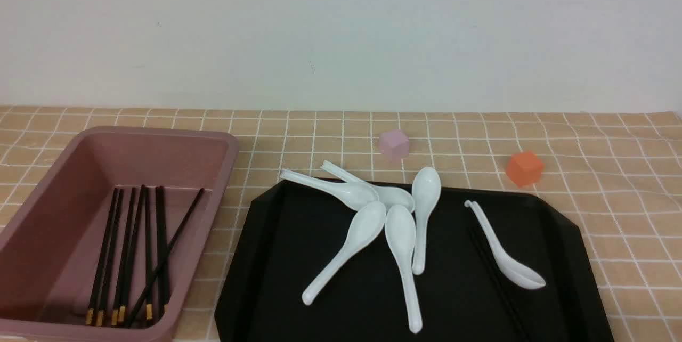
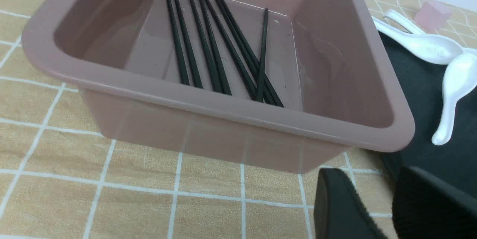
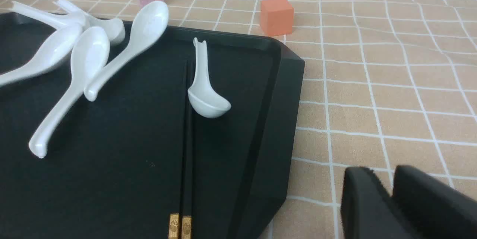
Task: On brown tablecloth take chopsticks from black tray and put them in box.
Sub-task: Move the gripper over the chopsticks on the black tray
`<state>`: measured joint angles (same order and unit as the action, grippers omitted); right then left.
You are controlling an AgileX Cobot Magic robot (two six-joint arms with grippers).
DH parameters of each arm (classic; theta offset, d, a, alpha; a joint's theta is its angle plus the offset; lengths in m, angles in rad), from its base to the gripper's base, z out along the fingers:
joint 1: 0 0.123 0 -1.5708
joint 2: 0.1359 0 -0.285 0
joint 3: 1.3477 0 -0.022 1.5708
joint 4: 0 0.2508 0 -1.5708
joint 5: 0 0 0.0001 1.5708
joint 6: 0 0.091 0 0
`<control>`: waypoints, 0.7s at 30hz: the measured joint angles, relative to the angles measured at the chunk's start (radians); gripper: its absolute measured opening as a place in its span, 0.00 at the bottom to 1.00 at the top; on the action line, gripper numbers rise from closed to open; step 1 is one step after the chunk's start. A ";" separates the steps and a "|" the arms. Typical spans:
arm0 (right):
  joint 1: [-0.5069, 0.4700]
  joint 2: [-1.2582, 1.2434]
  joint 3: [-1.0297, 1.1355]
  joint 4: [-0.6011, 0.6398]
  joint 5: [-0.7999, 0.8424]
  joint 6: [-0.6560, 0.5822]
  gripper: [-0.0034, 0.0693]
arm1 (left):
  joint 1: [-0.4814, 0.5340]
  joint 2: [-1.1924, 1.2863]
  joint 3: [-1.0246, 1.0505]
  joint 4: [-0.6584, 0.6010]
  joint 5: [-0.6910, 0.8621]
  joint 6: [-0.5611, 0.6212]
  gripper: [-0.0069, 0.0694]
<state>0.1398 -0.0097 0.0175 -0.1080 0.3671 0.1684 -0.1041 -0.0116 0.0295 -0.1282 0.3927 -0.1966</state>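
Black on black, so the front view hardly shows them. One pair of chopsticks (image 3: 186,127) lies on the black tray (image 1: 277,278), side by side, just beside the lone spoon (image 3: 203,93), gold bands toward the desk's near edge.

Right gripper (image 3: 392,181): fingers slightly parted, empty, over the brown tablecloth (image 1: 628,209) beyond the tray's right rim, close to the near edge. The pair lies near it, with the rim between them.

Left gripper (image 2: 384,194): fingers slightly parted, empty, over cloth just outside the near wall of the box (image 1: 229,155), by the tray's corner.

The box sits at the desk's near-left corner, with the tray alongside it on the near edge.

Counts:
- boxed chopsticks (image 2: 208,45): I make it eight. They overlap, and one lies slanted across the rest.
- On the tray: two chopsticks and six white spoons. Five are in the spoon cluster (image 1: 367,219) at the far rim, and one lies apart.
- Toward the far edge: one lilac cube (image 1: 394,145) and one orange cube (image 1: 525,169), both on cloth.
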 joint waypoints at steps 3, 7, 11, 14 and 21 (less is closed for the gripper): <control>0.000 0.000 0.000 0.000 0.000 0.000 0.25 | 0.000 0.000 0.000 0.000 0.000 0.000 0.40; 0.000 0.000 0.000 0.000 0.000 0.000 0.26 | 0.000 0.000 0.000 0.000 0.000 0.000 0.40; 0.000 0.000 0.000 0.000 0.000 0.000 0.27 | 0.000 0.000 0.000 0.000 0.000 0.000 0.40; 0.000 0.000 0.000 0.000 0.000 0.000 0.28 | 0.000 0.000 0.000 0.000 0.000 0.000 0.40; 0.000 0.000 0.000 0.000 0.000 0.000 0.29 | 0.000 0.000 0.000 0.000 0.000 0.000 0.40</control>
<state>0.1398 -0.0097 0.0175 -0.1080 0.3671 0.1684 -0.1041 -0.0116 0.0295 -0.1282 0.3927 -0.1966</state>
